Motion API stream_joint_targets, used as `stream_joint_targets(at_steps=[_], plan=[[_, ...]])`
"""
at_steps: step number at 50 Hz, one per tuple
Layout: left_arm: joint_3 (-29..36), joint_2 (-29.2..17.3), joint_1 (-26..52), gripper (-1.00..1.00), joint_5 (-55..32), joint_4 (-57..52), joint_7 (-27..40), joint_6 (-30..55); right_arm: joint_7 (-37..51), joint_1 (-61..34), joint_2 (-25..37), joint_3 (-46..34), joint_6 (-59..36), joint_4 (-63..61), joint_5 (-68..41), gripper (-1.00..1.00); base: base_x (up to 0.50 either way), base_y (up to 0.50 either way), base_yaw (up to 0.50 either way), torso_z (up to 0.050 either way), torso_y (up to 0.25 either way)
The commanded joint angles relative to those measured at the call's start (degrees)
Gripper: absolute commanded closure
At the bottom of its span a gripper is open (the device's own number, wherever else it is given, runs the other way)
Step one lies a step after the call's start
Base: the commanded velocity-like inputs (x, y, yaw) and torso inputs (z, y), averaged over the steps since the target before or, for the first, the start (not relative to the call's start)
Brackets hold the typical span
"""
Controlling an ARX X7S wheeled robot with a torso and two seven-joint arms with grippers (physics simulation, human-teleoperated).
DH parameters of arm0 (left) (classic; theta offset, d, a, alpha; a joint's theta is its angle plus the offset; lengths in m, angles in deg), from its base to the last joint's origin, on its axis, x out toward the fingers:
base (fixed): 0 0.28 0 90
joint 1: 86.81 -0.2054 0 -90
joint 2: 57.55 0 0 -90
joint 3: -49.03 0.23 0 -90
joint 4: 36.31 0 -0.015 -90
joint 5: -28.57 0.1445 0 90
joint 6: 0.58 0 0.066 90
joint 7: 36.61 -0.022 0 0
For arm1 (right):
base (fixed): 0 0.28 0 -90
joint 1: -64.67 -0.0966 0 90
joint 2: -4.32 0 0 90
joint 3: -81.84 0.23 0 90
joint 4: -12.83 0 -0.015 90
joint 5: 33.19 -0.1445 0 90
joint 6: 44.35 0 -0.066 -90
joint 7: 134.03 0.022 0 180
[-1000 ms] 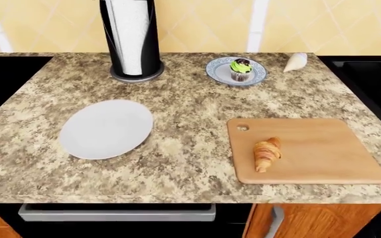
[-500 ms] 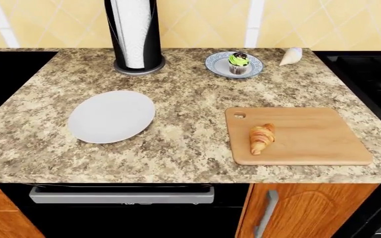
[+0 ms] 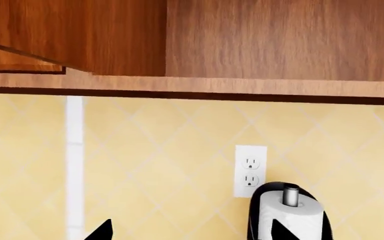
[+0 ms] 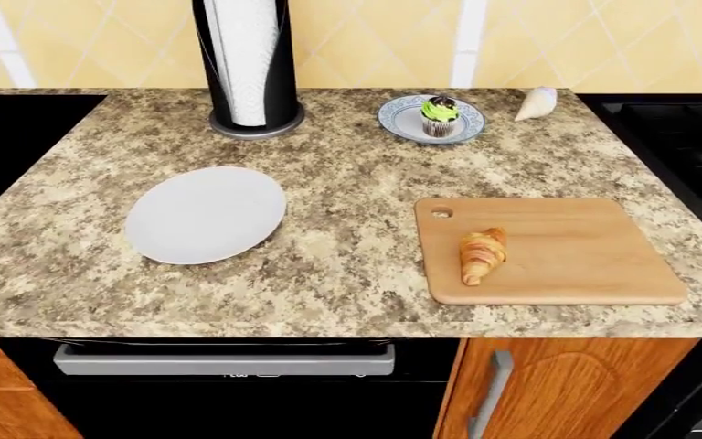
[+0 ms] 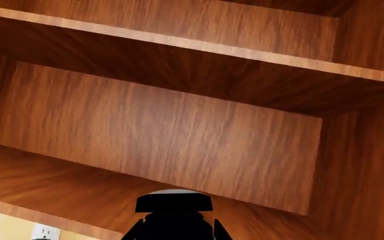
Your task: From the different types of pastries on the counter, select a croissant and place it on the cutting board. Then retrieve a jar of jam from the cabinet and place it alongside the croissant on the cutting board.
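The golden-brown croissant (image 4: 482, 255) lies on the left part of the tan cutting board (image 4: 583, 251) on the granite counter (image 4: 351, 174). The green-frosted cupcake (image 4: 439, 115) stands on a small blue-rimmed plate (image 4: 397, 119) at the back. Neither gripper shows in the head view. In the right wrist view, my right gripper (image 5: 176, 234) is inside the wooden cabinet (image 5: 158, 130), its fingers tight against both sides of the jar of jam (image 5: 174, 210), which looks dark with a pale lid. My left gripper (image 3: 190, 232) is open and empty, facing the yellow tiled wall.
A round white plate (image 4: 206, 214) lies left of the board. A paper towel holder (image 4: 249, 64) stands at the back and also shows in the left wrist view (image 3: 291, 217). A garlic bulb (image 4: 537, 103) lies back right. A black stove top (image 4: 693, 146) borders the counter on the right.
The head view pulled back from the counter a second ago, so the counter's front edge and lower cabinets show more. Nothing has shifted over the last half second.
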Motion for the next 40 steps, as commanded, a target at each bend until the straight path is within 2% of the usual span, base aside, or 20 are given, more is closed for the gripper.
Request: stream_joint_targets(at_steps=[1, 22, 30, 40], plan=[[-4.83, -0.28, -8.49, -1.00, -4.42, -18.37, 2.03, 9.10, -4.83, 9.39, 1.64, -2.27, -10.32, -23.85, 1.24, 1.00, 0.00, 0.00, 0.00, 0.000, 0.000], [-14.45, 2.23, -22.86, -1.00, -13.34, -44.13, 5.02, 23.00, -6.16, 24.08, 4.21, -1.72, -15.83, -46.46, 1.73, 1.00, 0.00, 0.00, 0.00, 0.001, 0.000], [-18.33, 3.69, -28.27, -1.00, -15.81, -48.90, 6.22, 26.71, -5.78, 27.47, 4.64, 0.42, -15.89, -47.50, 1.03, 1.00, 0.00, 0.00, 0.00, 0.000, 0.000], [-19.94, 4.60, -31.05, -1.00, -17.31, -51.04, 6.56, 28.66, -4.83, 31.17, 3.99, 3.80, -14.84, -45.85, -0.48, 1.00, 0.00, 0.00, 0.00, 0.000, 0.002]])
